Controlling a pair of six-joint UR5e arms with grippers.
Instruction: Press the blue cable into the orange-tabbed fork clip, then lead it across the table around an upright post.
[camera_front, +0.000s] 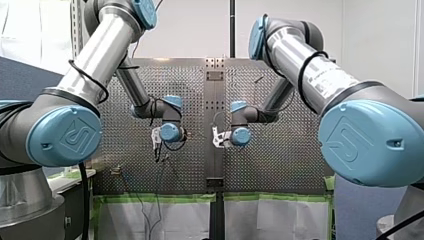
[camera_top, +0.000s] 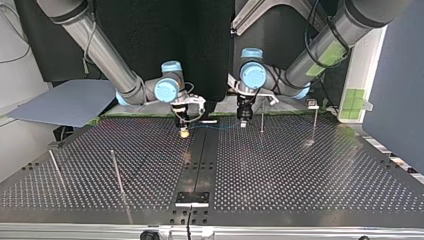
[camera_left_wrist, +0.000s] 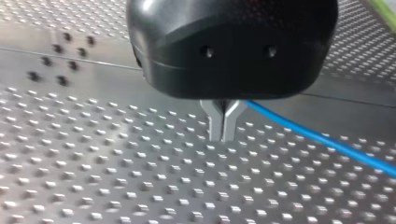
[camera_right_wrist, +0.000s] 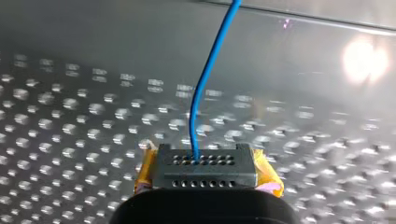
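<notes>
The blue cable is stretched low over the table between my two grippers. My left gripper, at the top view's right, has metal fingers pressed together, and the cable leaves them sideways over the perforated plate. My right gripper has yellow pads and is shut on the cable, which runs straight ahead from it. A small clip stands at the back right of the top view, apart from both grippers. In the front view both grippers hang close over the table's middle.
A thin upright post stands just beside my left gripper, and another stands by the clip. Two more posts lean at the top view's front left. A dark centre strip divides the table.
</notes>
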